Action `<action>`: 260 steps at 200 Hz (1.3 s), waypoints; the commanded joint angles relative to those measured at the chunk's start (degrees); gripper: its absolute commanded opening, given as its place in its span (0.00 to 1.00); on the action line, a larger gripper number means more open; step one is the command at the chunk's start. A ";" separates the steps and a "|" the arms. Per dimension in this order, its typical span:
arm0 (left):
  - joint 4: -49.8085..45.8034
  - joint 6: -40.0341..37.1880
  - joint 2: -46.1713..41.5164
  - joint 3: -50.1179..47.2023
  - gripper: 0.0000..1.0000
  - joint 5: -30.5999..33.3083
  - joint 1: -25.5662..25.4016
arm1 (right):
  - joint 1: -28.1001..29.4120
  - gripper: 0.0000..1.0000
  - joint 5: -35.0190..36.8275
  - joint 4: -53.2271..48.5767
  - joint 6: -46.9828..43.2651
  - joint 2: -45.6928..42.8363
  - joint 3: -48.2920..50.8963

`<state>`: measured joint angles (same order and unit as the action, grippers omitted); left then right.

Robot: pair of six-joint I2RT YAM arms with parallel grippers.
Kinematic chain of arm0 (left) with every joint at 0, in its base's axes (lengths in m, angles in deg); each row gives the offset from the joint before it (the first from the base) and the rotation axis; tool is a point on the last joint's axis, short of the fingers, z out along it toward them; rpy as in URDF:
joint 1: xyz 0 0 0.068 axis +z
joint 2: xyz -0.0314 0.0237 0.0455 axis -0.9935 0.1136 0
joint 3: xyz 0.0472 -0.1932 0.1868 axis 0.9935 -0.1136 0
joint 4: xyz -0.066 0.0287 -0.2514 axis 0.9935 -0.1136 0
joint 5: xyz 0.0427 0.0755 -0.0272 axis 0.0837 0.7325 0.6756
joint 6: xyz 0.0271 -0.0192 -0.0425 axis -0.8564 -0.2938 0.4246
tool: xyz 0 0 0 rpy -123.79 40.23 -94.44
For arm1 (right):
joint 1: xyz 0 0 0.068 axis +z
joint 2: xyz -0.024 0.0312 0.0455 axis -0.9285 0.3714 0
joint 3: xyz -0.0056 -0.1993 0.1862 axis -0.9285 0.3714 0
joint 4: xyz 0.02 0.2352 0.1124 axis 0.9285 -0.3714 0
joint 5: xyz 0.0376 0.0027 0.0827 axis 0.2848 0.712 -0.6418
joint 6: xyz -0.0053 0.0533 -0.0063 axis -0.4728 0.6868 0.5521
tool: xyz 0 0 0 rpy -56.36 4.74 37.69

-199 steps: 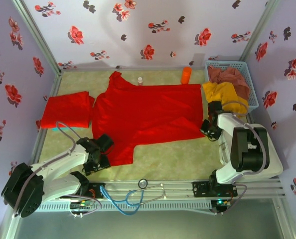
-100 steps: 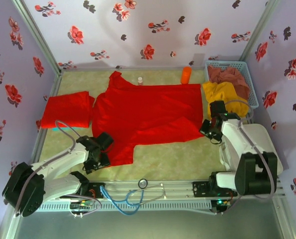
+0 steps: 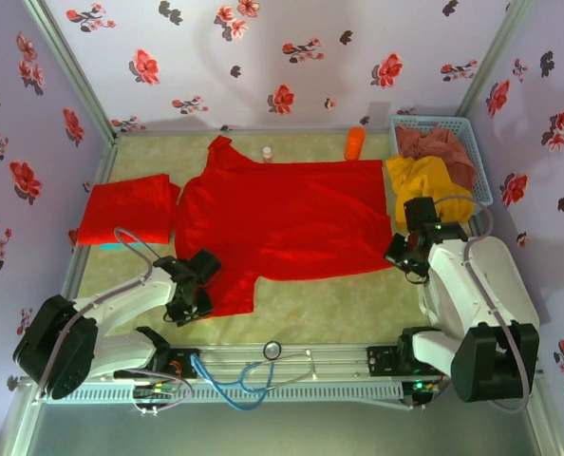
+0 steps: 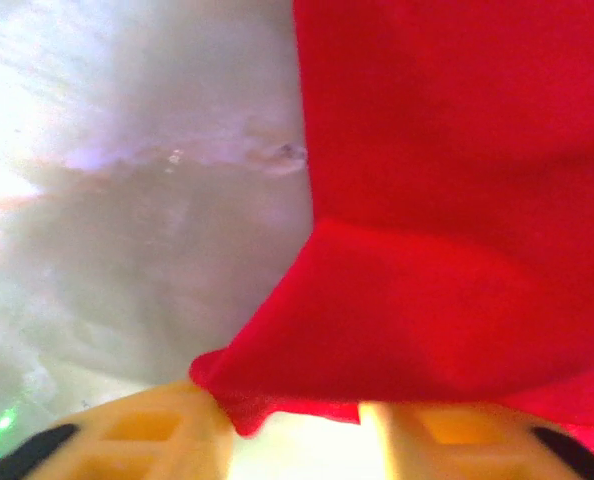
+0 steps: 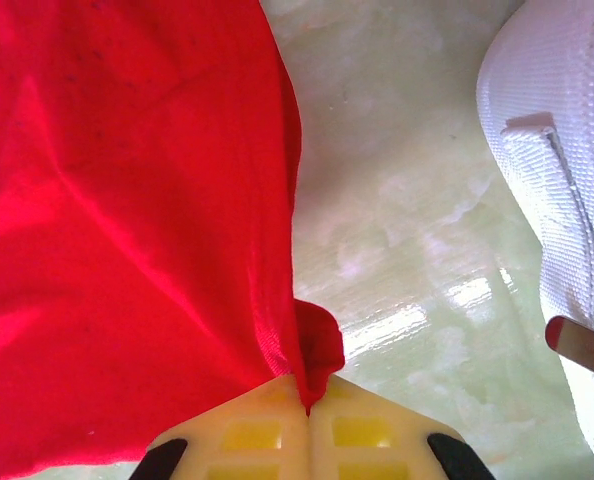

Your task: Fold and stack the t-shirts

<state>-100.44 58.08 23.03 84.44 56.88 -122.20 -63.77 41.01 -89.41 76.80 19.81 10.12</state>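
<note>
Below, my right gripper (image 5: pixel 307 405): both yellow fingers (image 5: pixel 252 435) pressed together, pinching the near hem corner of the spread t-shirt (image 5: pixel 107 220), whose edge bunches into a small fold at the tips. My left gripper (image 4: pixel 297 425): fingers standing partly apart with a gap between them, a corner of the near sleeve lying across their tips. Seen from above, the spread t-shirt lies flat across the middle of the table (image 3: pixel 339 304), collar end toward the left, one gripper at each near corner. A folded t-shirt (image 3: pixel 125 209) rests just beside it on the left; a blue basket (image 3: pixel 479 161) of clothes stands at the far right corner
</note>
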 commanded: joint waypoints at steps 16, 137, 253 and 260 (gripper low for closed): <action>4.32 0.25 1.97 -4.08 0.16 1.04 0.42 | 0.08 0.00 2.49 -1.40 1.22 -2.67 -0.40; -19.44 10.53 -14.43 3.21 0.00 -1.18 -8.52 | -0.65 0.00 3.03 -1.55 1.87 -4.84 0.14; -26.84 23.51 -16.77 6.98 0.00 1.30 -20.33 | -0.65 0.00 3.81 -4.00 4.87 -9.74 1.69; -28.32 23.70 -16.95 7.30 0.00 1.87 -20.34 | -0.67 0.00 3.74 -3.67 5.15 -10.36 2.39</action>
<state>-120.81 77.16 6.18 89.38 55.89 -141.41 -64.16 42.76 -91.14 79.60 11.81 10.60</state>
